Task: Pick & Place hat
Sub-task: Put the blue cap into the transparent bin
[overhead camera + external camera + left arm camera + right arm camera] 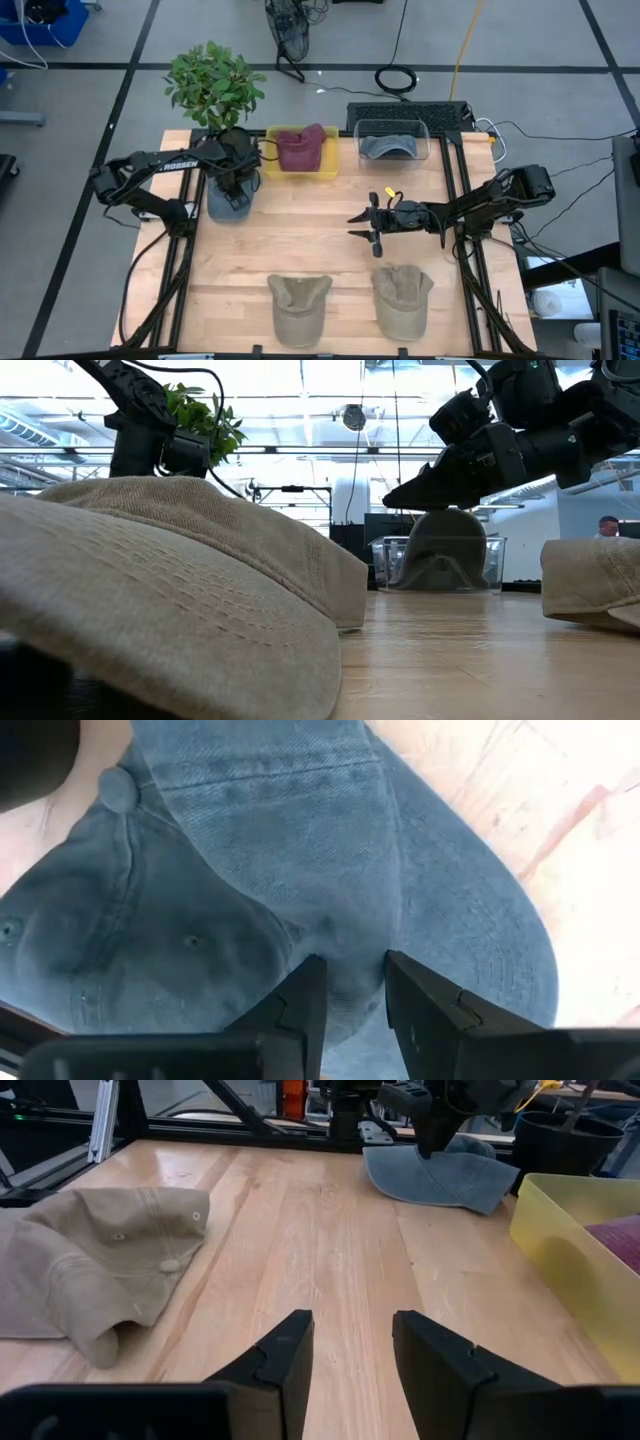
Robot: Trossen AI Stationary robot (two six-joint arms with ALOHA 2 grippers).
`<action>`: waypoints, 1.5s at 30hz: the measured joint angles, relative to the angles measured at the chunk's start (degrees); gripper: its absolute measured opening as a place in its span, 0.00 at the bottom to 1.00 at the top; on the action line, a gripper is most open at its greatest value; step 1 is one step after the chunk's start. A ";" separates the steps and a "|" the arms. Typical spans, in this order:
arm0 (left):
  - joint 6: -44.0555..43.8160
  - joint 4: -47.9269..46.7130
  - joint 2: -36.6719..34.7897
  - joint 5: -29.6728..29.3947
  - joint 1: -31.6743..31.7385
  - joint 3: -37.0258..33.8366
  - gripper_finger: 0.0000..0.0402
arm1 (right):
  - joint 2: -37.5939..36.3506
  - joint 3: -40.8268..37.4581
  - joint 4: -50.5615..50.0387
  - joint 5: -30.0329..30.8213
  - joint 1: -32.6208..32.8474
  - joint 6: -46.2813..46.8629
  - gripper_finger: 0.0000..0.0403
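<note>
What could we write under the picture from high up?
Left gripper pinches a blue hat; right gripper waits open mid-table.

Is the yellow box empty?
No, the high view shows a dark red hat lying inside the yellow box at the back of the table.

"ROSSEN" on left arm (165,165)
</note>
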 joint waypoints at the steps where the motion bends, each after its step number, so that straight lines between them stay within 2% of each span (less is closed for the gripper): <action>1: 0.00 0.01 -0.01 -0.15 0.00 0.00 0.27 | 0.00 0.00 -0.06 0.00 0.00 0.06 0.31; 7: 0.33 -0.45 -0.22 -0.45 -0.03 0.25 0.27 | 0.00 0.00 -0.22 0.00 0.00 0.05 0.31; 14: 0.26 -3.12 -0.25 -2.27 -0.92 4.21 0.27 | 0.00 0.00 -0.20 0.00 0.00 -0.03 0.31; 20: -1.11 -2.20 0.38 -3.42 -1.23 3.85 0.28 | 0.00 0.00 -0.66 0.00 0.02 0.62 0.31; 23: -1.55 -2.49 0.68 -3.56 -1.23 3.82 0.32 | 0.00 0.00 -1.06 0.00 0.02 0.82 0.31; 31: -2.27 -2.14 0.68 -3.75 -1.14 3.80 0.54 | 0.00 0.00 -1.25 0.00 0.02 0.85 0.31; 35: -2.40 -1.57 0.68 -1.61 -1.12 3.80 0.59 | 0.00 0.00 -1.25 0.00 0.02 0.85 0.31; 38: -2.29 -0.77 0.68 2.12 -1.12 3.80 0.58 | 0.00 0.00 -1.25 0.00 0.02 0.84 0.31; 45: -2.08 1.12 0.68 -0.64 -1.12 3.76 0.47 | 0.00 0.00 -1.26 0.00 0.02 0.85 0.31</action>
